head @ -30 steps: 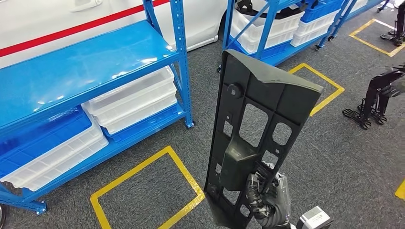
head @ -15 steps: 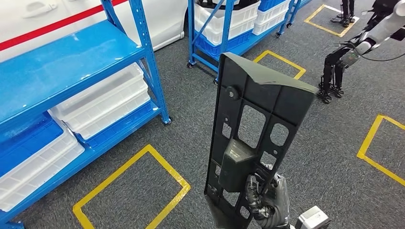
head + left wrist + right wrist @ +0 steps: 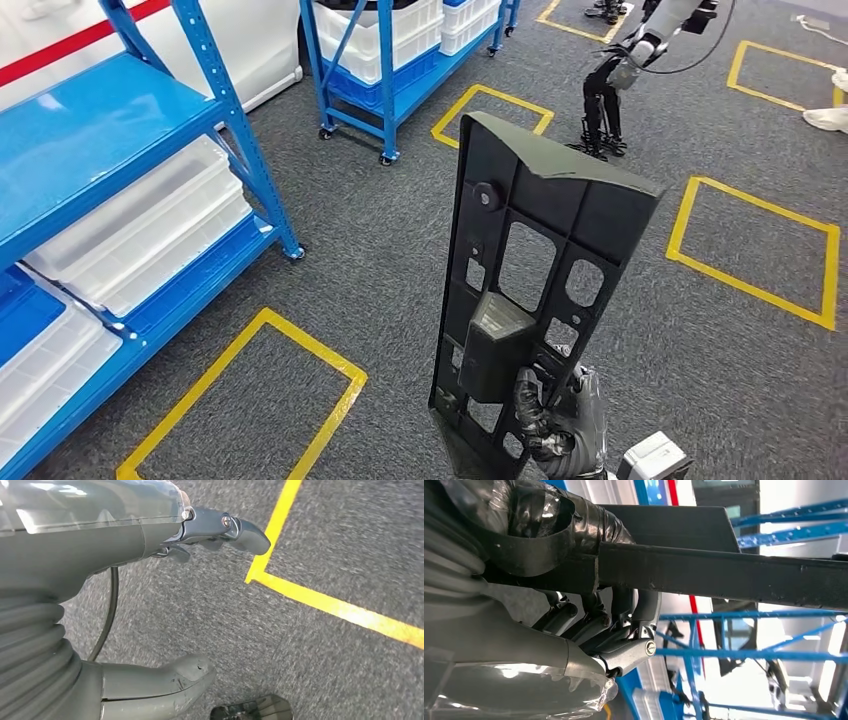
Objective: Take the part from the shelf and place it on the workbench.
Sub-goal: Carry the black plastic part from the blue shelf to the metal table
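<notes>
Head view: one part (image 3: pixel 540 270) in right robot hand (image 3: pixel 560 425).

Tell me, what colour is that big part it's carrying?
Dark grey, almost black part; the head view shows it best.

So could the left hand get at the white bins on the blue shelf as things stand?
Probably not. The left hand hangs open over bare carpet by a yellow floor line, while the white bins sit on the blue shelf well off to the side. The right hand is busy holding the part.
</notes>
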Tool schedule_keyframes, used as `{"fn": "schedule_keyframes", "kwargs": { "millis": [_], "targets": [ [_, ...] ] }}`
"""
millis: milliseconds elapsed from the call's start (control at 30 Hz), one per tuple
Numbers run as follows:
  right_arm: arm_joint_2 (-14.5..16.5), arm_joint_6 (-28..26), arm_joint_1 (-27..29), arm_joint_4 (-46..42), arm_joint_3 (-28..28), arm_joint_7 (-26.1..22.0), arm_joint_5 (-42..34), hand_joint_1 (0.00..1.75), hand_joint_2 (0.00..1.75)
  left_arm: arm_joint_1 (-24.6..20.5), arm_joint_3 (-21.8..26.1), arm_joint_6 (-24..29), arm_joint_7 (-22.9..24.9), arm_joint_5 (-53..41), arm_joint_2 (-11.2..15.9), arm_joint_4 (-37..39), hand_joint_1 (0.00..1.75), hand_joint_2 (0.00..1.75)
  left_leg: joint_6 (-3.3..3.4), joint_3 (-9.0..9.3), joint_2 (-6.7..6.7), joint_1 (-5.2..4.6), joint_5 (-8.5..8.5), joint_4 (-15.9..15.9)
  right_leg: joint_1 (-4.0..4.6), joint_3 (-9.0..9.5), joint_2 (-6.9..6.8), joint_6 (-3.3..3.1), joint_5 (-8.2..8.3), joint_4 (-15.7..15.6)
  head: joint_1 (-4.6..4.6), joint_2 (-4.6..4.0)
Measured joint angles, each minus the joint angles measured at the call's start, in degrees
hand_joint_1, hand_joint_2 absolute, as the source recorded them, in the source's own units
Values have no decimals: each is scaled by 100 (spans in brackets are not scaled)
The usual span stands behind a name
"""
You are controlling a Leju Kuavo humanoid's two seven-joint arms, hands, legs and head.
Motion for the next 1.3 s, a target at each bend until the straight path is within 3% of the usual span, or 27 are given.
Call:
{"fn": "schedule_keyframes", "kwargs": {
  "millis": [200, 267, 300, 367, 400, 433, 500, 567, 633, 700, 767, 800, 833, 867, 933, 1000, 1067, 1100, 1133, 1200, 1267, 1300],
  "targets": [
    [-3, -4, 4, 1, 0, 0, 1, 175, 175, -7, 1, -2, -3, -1, -5, -8, 0, 175, -37, -2, 74, 18, 25, -5, 22, -22, 58, -37, 8, -26, -1, 0],
    [-4, -9, 13, 1, 1, 3, 2, 175, 175, -10, 2, -6, -5, -1, -15, -23, 0, 175, -67, -9, 94, 18, 23, -1, -3, -28, 113, -77, 66, -84, -1, 0],
    [-5, -10, 16, 0, 2, 5, 5, 175, 175, -10, 4, -11, -8, -1, -19, -34, 0, 175, -90, -28, 10, 27, -24, 39, -24, -36, 154, -104, 114, -128, -1, 0],
    [-7, -9, 10, 1, 10, 13, 11, 175, 175, 11, 12, -38, -19, -14, -25, -60, 0, 175, -158, -269, -387, 67, -456, 664, -72, -120, 308, -158, 230, -165, -1, 0],
    [-9, -8, 6, 5, 16, 19, 14, 175, 175, 27, 16, -66, -24, -43, -25, -76, 0, 175, -206, -261, -593, 105, -535, 831, -86, -222, 459, -157, 264, -95, -1, 0],
    [-10, -7, 2, 10, 21, 27, 15, 175, 175, 42, 19, -97, -28, -79, -25, -95, 0, 175, -252, -184, -776, 146, -566, 841, -107, -329, 618, -139, 281, 4, -1, 0],
    [-12, 0, -4, 19, 27, 46, 7, 175, 175, 58, 22, -156, -30, -154, -24, -122, 0, 175, -296, 201, -1053, 195, -324, 303, -132, -520, 890, -53, 278, 218, -2, 0],
    [-12, 10, -11, 19, 33, 65, -3, 175, 175, 59, 26, -189, -26, -203, -24, -128, 0, 175, -249, 268, -1168, 189, -349, 162, -127, -619, 1016, 29, 299, 298, -1, 0],
    [-13, 15, -4, 19, 35, 78, -9, 175, 175, 53, 29, -208, -22, -249, -25, -134, 0, 175, -160, 235, -1032, 190, -331, 135, -136, -683, 1085, 98, 323, 333, 0, 0],
    [-16, 19, -8, 19, 35, 85, -17, 175, 175, 50, 32, -234, -22, -295, -22, -151, 0, 175, -67, 212, -879, 189, -283, 98, -132, -835, 874, 146, 145, 602, 3, 0],
    [-25, 25, -23, 23, 36, 87, -22, 175, 175, 61, 35, -270, -22, -340, -17, -167, 0, 175, -20, 174, -724, 164, -258, 89, -129, -1146, 584, 178, -233, 1265, 5, 0],
    [-31, 29, -27, 27, 36, 91, -23, 175, 175, 71, 37, -287, -22, -365, -14, -171, 0, 175, -12, 156, -638, 150, -253, 91, -136, -1303, 524, 191, -383, 1617, 5, 0],
    [-38, 31, -28, 32, 37, 95, -25, 175, 175, 78, 40, -301, -22, -385, -12, -172, 0, 175, -10, 145, -555, 138, -251, 93, -142, -1391, 496, 195, -442, 1840, 5, 0],
    [-43, 33, -27, 36, 37, 99, -30, 175, 175, 82, 42, -314, -23, -403, -10, -172, 0, 175, -9, 142, -473, 130, -251, 94, -143, -1374, 478, 191, -392, 1858, 5, 0],
    [-48, 34, -29, 40, 37, 104, -38, 175, 175, 76, 44, -336, -28, -440, -8, -173, 0, 175, -16, 156, -338, 120, -255, 94, -132, -1010, 386, 150, -52, 1259, 5, 0],
    [-49, 34, -43, 40, 39, 105, -41, 175, 175, 69, 44, -355, -36, -466, -7, -173, 0, 175, -42, 173, -228, 100, -268, 96, -69, -607, 157, 79, 176, 516, 5, 0],
    [-50, 32, -55, 39, 42, 105, -42, 175, 175, 66, 43, -373, -39, -486, -5, -173, 0, 175, -84, 178, -121, 84, -273, 94, 1, -512, 66, 18, 194, 261, 4, 0],
    [-51, 31, -54, 39, 44, 105, -43, 175, 175, 61, 43, -381, -40, -499, -4, -173, 0, 175, -109, 187, -64, 82, -271, 85, 15, -533, 129, -12, 214, 244, 4, 0],
    [-52, 31, -48, 39, 45, 106, -45, 175, 175, 55, 41, -388, -40, -513, -2, -173, 0, 175, -139, 193, -70, 91, -289, 93, 1, -533, 190, -42, 237, 214, 4, 0],
    [-55, 33, -58, 38, 52, 107, -50, 175, 175, 51, 39, -397, -45, -538, 4, -174, 0, 175, -184, 116, -311, 108, -468, 308, -34, -518, 306, -116, 291, 139, 3, 0],
    [-57, 34, -79, 39, 66, 109, -55, 175, 175, 67, 38, -409, -49, -564, 11, -175, 0, 175, -200, -172, -622, 120, -836, 949, -46, -518, 422, -169, 322, 110, 2, 0],
    [-58, 34, -85, 43, 71, 112, -56, 175, 175, 81, 38, -415, -49, -574, 14, -175, 0, 175, -204, -350, -680, 122, -997, 1332, -40, -527, 492, -182, 328, 116, 2, 0]
  ]
}}
